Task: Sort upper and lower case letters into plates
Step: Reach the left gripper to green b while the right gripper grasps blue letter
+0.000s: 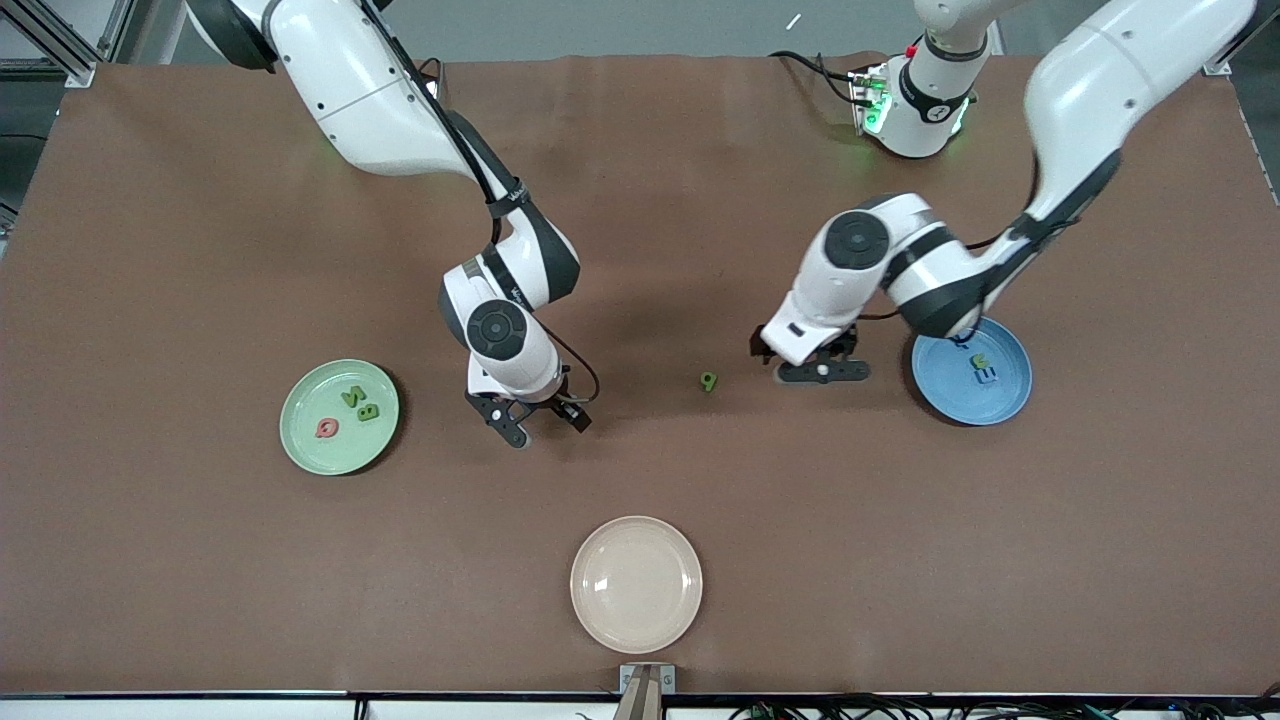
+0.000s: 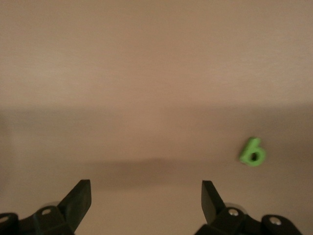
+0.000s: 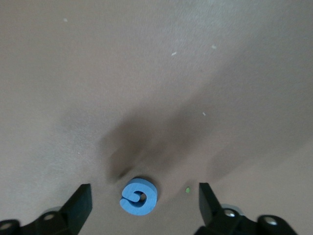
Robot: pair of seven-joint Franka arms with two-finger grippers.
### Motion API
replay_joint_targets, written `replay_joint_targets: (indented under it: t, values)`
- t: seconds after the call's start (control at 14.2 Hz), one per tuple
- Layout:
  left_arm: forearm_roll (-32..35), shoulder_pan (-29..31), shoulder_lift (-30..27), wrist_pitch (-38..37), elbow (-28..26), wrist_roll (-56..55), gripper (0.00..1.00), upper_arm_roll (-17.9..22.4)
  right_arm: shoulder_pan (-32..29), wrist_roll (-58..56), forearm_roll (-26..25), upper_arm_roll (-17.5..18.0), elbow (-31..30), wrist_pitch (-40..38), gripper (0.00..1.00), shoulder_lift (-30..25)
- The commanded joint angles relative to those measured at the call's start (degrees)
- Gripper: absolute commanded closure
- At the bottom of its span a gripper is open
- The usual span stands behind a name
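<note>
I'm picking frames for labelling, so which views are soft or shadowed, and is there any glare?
Left wrist view: soft throughout, the green letter blurred, a broad shadow band on the table. Right wrist view: sharper, with the blue letter crisp and a dark shadow above it. Front view: evenly lit, slight sheen on the cream plate, soft arm shadows.

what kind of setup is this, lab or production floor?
Most likely a robotics lab bench. Two Franka arms share a table under a brown cover, aluminium framing stands at one corner, and the props are toy foam letters such as a small green letter plus a green plate and a blue plate.
</note>
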Motion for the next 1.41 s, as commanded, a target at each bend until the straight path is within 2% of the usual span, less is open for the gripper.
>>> replay_joint_targets:
  t: [0.0,0.14,0.21,0.28,0.42,0.49,0.57,0.64,0.85,0.99,1.06,1.2,1.34]
  values:
    - [-3.85,-9.69,2.26,-0.92,7.16,-2.13,0.01,5.7,0.81,1.69,-1.42,-0.6,1.32,-0.6,0.15,1.04]
    - [-4.82,-14.62,3.67,-0.74,9.81,-2.13,0.01,8.16,0.9,1.69,-1.33,-0.6,1.32,-0.6,0.23,1.13]
    - [-5.0,-16.38,4.63,-0.48,10.95,-2.13,0.01,9.13,0.99,1.69,-1.33,-0.6,1.32,-0.69,0.3,1.13]
    - [-4.74,-17.53,5.77,1.09,11.31,-2.13,0.01,9.84,0.9,1.69,-1.33,-0.6,1.32,-0.69,0.37,1.13]
    - [-4.48,-20.78,6.49,5.39,11.31,-2.13,0.01,13.08,0.9,1.69,-1.33,-0.6,1.32,-0.6,0.61,1.13]
    - [-4.65,-23.23,6.49,6.89,11.49,-2.13,0.02,15.79,0.9,1.69,-1.33,-0.52,1.32,-0.51,0.68,1.13]
    - [-4.83,-25.17,6.49,7.86,12.18,-2.22,0.02,17.74,0.9,1.78,-1.25,-0.52,1.32,-0.34,0.71,1.3]
    - [-5.0,-26.84,6.49,7.96,12.71,-2.22,0.04,19.06,0.9,1.78,-1.25,-0.52,1.32,-0.25,0.74,1.65]
    - [-4.74,-27.91,7.36,8.05,13.33,-2.57,0.2,19.87,0.64,1.6,-1.16,-0.52,1.41,-0.6,0.99,1.74]
    - [-4.48,-27.92,7.63,8.05,13.42,-2.48,0.34,19.95,-1.02,0.64,-1.16,-0.6,2.72,-2.17,1.0,1.13]
    - [-4.22,-27.92,7.63,8.05,13.42,-2.48,0.4,19.95,-2.34,-0.06,-1.24,-0.52,4.56,-5.49,1.0,1.04]
    - [-3.95,-28.09,7.63,8.05,13.42,-2.48,0.45,20.91,-5.23,-5.92,-0.98,-0.52,7.03,-11.91,1.0,0.17]
    - [-3.86,-28.44,7.63,8.13,13.42,-2.4,0.48,21.27,-10.85,-16.1,-0.46,-0.34,6.34,-15.96,1.0,-2.38]
